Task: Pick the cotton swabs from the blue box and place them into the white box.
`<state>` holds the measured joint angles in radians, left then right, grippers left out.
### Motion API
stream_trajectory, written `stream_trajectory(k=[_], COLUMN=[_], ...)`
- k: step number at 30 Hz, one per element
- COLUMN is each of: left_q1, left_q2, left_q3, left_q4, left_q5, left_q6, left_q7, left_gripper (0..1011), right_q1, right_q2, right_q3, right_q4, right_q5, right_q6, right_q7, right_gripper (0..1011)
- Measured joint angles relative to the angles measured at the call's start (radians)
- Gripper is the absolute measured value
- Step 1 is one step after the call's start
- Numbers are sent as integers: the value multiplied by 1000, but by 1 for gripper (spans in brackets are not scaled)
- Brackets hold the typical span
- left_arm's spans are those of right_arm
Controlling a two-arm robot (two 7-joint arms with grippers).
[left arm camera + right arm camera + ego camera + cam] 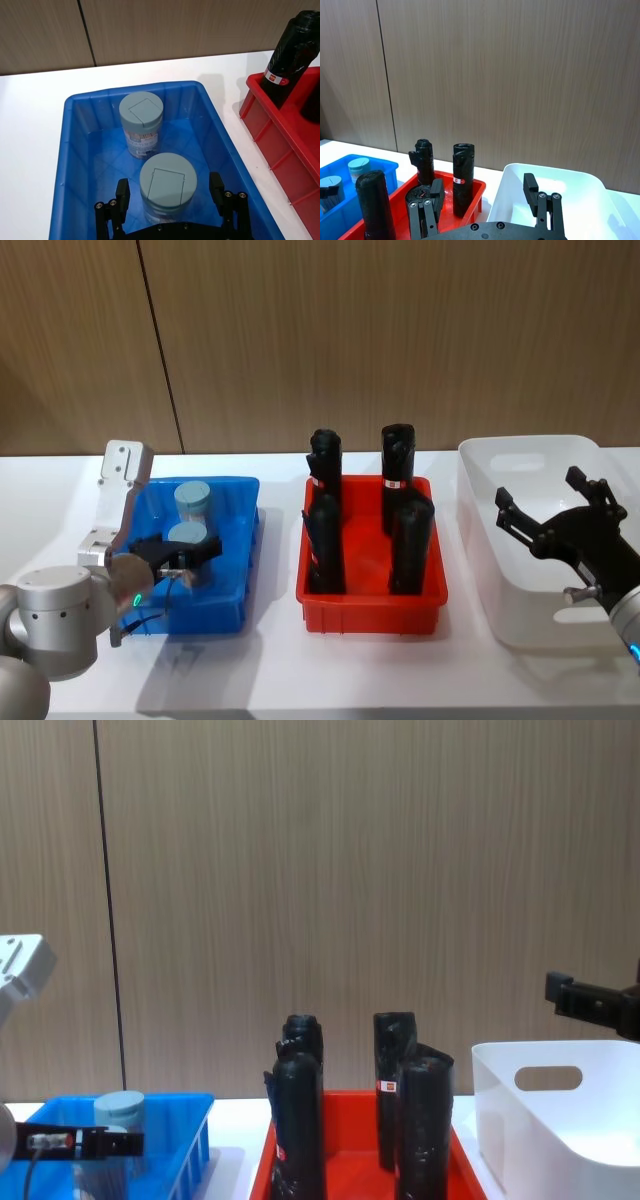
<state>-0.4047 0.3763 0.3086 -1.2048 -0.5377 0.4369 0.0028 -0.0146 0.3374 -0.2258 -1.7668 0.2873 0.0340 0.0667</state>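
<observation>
Desk (280, 670) viewed from the robot's head, with a blue box (225, 612) at the left of the frame, a red bin (370, 615) in the middle and a white box (500, 590) at the right. Two cotton swab jars (193, 498) stand upright in the blue box, one behind the other. The left gripper (180, 548) sits low inside the blue box at the lower left, its jaws apart on either side of the nearer jar (167, 182). They seem not to touch it yet, and are placed so that closing would clamp the jar's sides below its lid. The farther jar (141, 115) stands just behind, apart from the jaws. The right gripper (535, 490) hovers over the white box at the right edge, jaws apart and holding nothing, probably idle. Four tall black cylinders (397, 455) stand in the red bin, between the two boxes. A jar carried across would likely need lifting above them.
</observation>
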Motion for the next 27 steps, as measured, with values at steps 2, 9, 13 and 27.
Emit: stream_trajectory(k=[2, 9, 13, 27], left_q1=[-13, -43, -56, -65], left_q2=[-6, -23, -31, -39], left_q3=[2, 8, 10, 12], left_q4=[21, 73, 96, 107], left_q5=[6, 19, 24, 40], left_q6=[-1, -5, -5, 7], left_q7=[-13, -48, -59, -50], left_gripper=[1004, 1004, 990, 671], right_q1=[0, 0, 0, 0], right_q2=[0, 0, 0, 0], right_q3=[0, 0, 0, 0], right_q4=[0, 0, 0, 0], right_q5=[0, 0, 0, 0], right_q6=[0, 0, 0, 0], right_q7=[0, 0, 0, 0], right_gripper=[1002, 1002, 1002, 1002])
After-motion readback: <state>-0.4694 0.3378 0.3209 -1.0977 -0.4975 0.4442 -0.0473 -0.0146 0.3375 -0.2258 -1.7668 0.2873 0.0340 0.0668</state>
